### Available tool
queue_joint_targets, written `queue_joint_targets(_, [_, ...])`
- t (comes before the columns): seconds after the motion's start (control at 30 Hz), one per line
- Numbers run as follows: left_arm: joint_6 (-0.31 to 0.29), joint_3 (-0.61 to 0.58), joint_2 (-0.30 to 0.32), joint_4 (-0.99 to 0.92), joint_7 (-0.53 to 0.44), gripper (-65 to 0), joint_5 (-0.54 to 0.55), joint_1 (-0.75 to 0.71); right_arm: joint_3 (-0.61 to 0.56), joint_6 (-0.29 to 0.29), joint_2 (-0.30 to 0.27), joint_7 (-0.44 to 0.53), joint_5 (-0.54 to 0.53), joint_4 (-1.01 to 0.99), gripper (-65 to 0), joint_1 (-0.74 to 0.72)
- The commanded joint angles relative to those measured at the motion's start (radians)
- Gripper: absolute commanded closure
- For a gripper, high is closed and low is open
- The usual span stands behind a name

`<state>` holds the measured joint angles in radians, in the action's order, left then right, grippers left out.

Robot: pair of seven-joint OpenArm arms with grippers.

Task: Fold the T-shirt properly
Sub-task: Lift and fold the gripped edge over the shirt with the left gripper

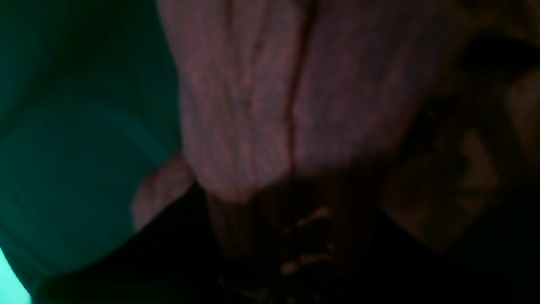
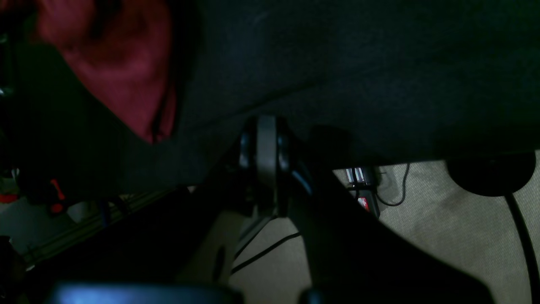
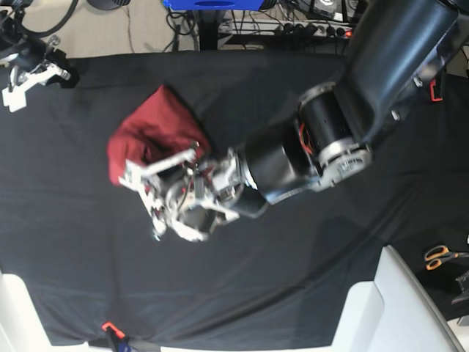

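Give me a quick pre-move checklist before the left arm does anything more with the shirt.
1. T-shirt crumpled up in the left gripper just above the black table cover: ok, though its edges look uneven.
2. Left gripper at the shirt's near edge: ok, it is gripping it.
3. Left gripper's hold on the fabric: ok, its jaws are closed on it; the left wrist view is dark and filled with red cloth.
4. Right gripper clear of the shirt: ok, parked at the table's far corner.
5. Right gripper's jaws: shut.
6. Scissors away from the work area: ok.
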<state>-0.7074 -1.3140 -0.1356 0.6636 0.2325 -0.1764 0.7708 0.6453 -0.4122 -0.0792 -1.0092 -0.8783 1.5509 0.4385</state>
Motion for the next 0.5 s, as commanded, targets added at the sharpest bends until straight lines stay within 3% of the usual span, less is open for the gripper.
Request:
queue_joint_targets(0.0, [0.009,0.012,-0.011,0.006,0.02,0.0,0.047,0.045,0.005,-0.006,-0.011,0.01,-0.014,0.016,0.0,-0.002])
queue_joint_targets(0.13, [0.009,0.014,-0.005,-0.04,0.184,0.0,0.223,0.082,-0.002,-0.006,-0.011,0.01,-0.014,0.02,0.0,-0.005])
queue_joint_targets(0.47, [0.009,0.017,-0.002,-0.13,0.434,0.0,0.513,0.083,0.005,-0.007,-0.012,0.01,-0.014,0.02,0.0,-0.005])
